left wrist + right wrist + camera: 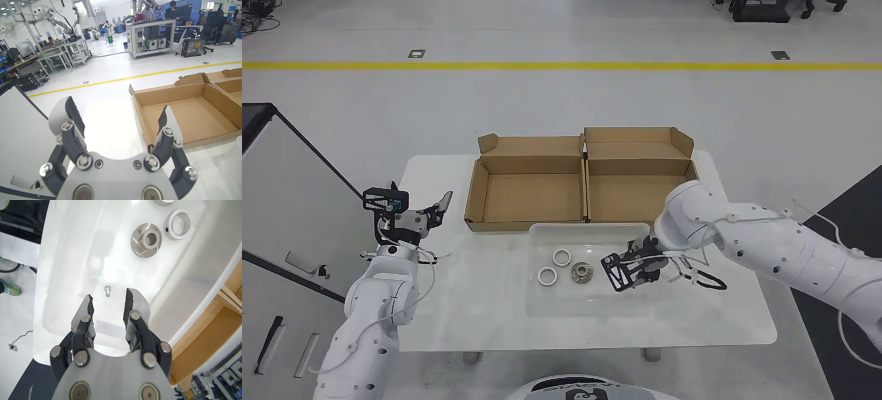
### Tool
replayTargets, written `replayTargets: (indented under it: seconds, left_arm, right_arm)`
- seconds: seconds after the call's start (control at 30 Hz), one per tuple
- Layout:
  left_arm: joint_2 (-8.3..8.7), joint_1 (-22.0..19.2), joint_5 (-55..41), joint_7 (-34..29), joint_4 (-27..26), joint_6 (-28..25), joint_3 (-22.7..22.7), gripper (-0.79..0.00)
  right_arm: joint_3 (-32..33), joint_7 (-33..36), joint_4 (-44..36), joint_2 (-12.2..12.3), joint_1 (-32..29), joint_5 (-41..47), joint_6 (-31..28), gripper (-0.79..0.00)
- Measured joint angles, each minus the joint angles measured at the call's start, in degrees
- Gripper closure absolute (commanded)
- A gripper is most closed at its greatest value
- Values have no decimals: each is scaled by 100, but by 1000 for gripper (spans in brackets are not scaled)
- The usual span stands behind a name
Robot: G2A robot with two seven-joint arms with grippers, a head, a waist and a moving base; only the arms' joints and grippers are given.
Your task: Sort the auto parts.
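The small bolt (107, 291) lies flat in the white tray (62, 256), just ahead of the spread right jaws; left jaws spread too. Light, stiff, likely slick and apt to roll: pinch across its shank

You see a white table (442, 310) on a pale floor, with a yellow line (542, 66) behind it and a small floor plate (416, 53) beyond that. White panel (292, 190) just beside the table's left side. Green bin (109, 39) far back among workbenches.
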Motion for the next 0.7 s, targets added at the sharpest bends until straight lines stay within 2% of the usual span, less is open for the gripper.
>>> replayTargets:
  seconds: [0.7]
  left_arm:
    - [0,0,0,0,0,0,0,-785]
  right_arm:
    - [0,0,243,-82,-193,-66,0,-357]
